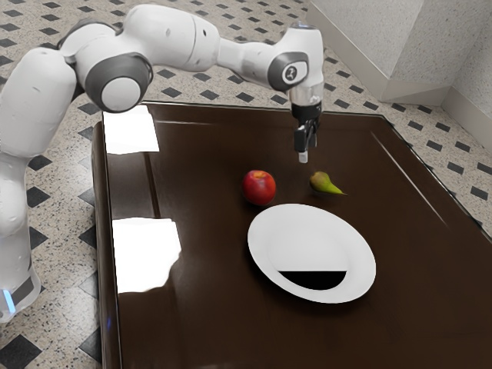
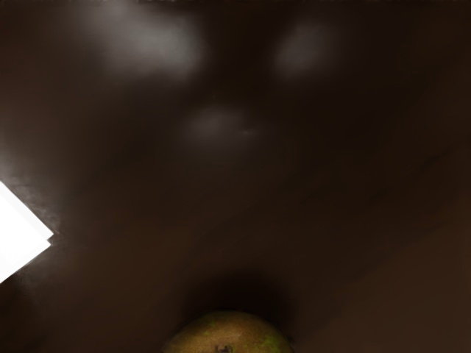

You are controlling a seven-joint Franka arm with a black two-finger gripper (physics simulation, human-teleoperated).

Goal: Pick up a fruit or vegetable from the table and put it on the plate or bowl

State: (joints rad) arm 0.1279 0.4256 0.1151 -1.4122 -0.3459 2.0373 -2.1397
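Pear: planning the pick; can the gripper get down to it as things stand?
Probably yes: the gripper hangs above and beside the pear, nothing between them; the apple and plate sit apart from it.

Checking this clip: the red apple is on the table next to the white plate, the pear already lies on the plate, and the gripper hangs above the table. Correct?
Not quite. The pear is not on the plate; it lies on the table just past the plate's far rim, as the exterior view shows. The rest holds: the red apple is on the table next to the plate, and the gripper hangs above the table.
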